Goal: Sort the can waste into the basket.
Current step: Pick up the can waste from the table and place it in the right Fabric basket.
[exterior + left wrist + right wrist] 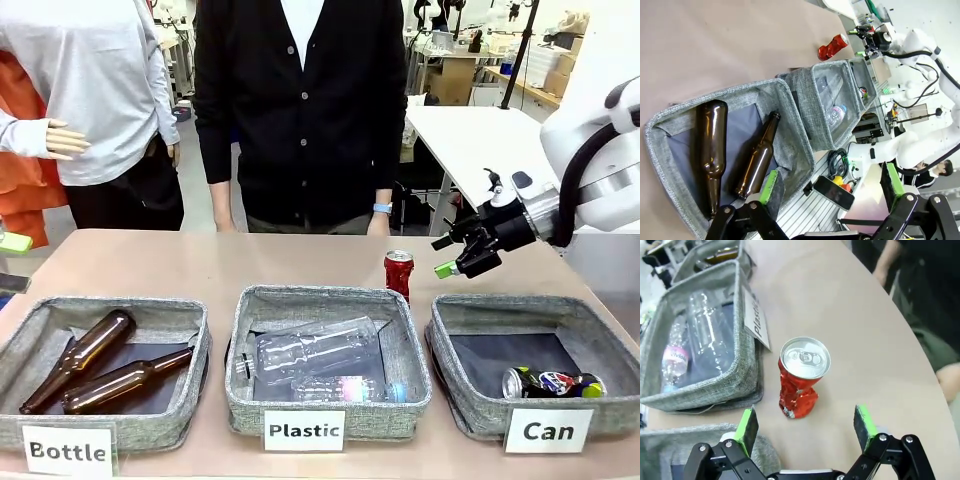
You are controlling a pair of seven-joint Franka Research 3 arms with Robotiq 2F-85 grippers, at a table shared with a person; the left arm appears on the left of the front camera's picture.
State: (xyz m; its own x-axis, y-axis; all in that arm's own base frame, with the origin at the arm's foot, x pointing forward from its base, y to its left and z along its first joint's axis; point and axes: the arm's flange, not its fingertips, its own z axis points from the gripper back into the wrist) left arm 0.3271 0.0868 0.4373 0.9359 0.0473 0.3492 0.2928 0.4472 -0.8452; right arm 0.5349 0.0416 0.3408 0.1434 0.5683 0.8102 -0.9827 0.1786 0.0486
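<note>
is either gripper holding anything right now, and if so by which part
Nothing is held. The right gripper is open beside the dented red metal can; the left gripper is open too.

Three white labels stand on the near walls of the grey fabric baskets, each printed in black. The left basket, with brown glass bottles in it, carries the label "Bottle". The middle basket, with clear plastic bottles, carries "Plastic". The right basket carries "Can". The dark can lying in that right basket has colourful print too small to read.
</note>
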